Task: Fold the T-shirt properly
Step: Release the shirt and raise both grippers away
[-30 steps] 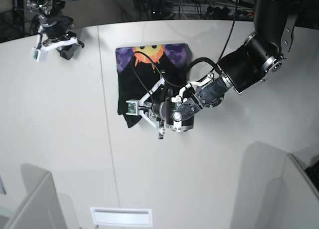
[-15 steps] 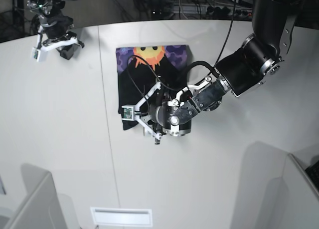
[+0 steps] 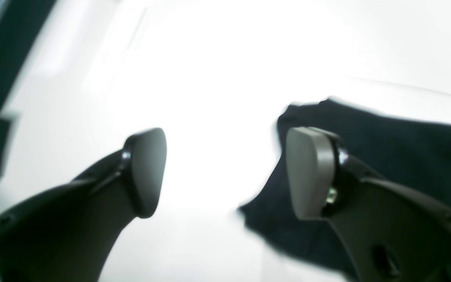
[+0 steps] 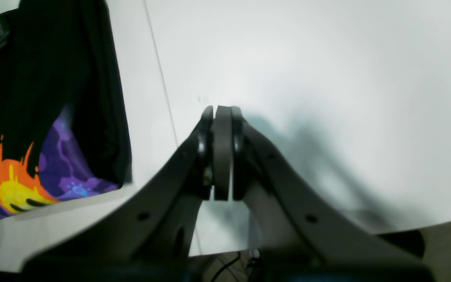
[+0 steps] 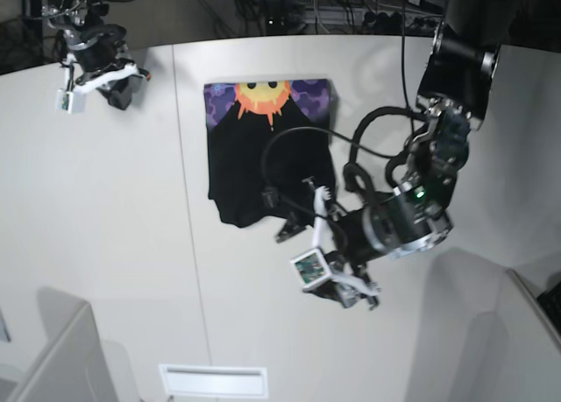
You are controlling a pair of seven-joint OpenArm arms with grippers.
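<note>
And the left arm is off the T-shirt [image 5: 263, 157]! A second ago its wrist was lying right over the lower part of the cloth; now it has swung away toward the near edge of the table [image 5: 114, 244] and sits below the shirt's bottom hem, forearm hanging almost straight down from the far side, cables looping beside it. The left gripper [image 3: 225, 172] has come apart too: jaws spread wide, nothing between the pads [image 3: 149, 168] but bright tabletop. In the left wrist view the shirt's black corner lies just behind the right-hand pad, apart from it as far as the blur allows.

Over at the far left corner of the table, well away from the shirt, the right arm has budged only slightly across the three base views. The right gripper [image 4: 221, 152] is clenched tight on itself, pads pressed flat together, gripping nothing, hovering over bare white surface beside the table seam.

The shirt lies on the table's far middle, just right of the seam, folded into a rough upright rectangle. Its far strip shows the orange-yellow sun face on purple; the rest is plain black. The lower left corner bulges out a little unevenly, and the bottom edge looks rumpled rather than square.
</note>
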